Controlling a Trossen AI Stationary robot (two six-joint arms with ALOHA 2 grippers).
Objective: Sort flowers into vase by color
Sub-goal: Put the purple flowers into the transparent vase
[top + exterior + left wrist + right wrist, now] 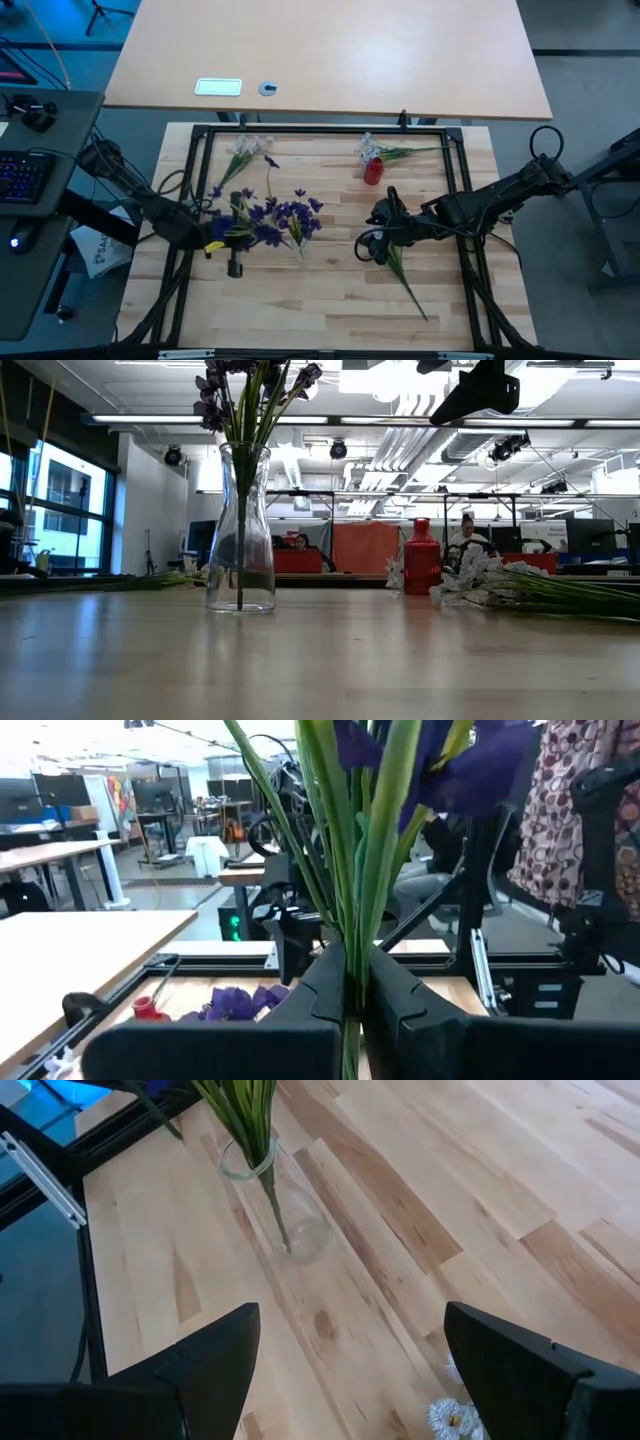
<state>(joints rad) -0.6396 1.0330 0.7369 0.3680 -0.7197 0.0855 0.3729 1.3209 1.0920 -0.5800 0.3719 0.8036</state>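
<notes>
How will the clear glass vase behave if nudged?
The clear glass vase looks top-heavy: narrow, with purple flowers rising well above its mouth, so a high push could tip it. Its wider base probably helps. Smooth glass on the wooden table may slide, and would likely break if toppled.

Past our left gripper (352, 995) we see its two dark fingers (322, 1000) pressed together on a bundle of green stems (352, 850) — the stems rise straight up between them, with deep-purple blossoms (470, 765) at the top. Farther off, a cluster of purple flowers (235, 1003) stands in the clear glass vase beside a small red vase (147, 1009) — its lower part is hidden. A black frame (215, 958) edges the table.
</notes>
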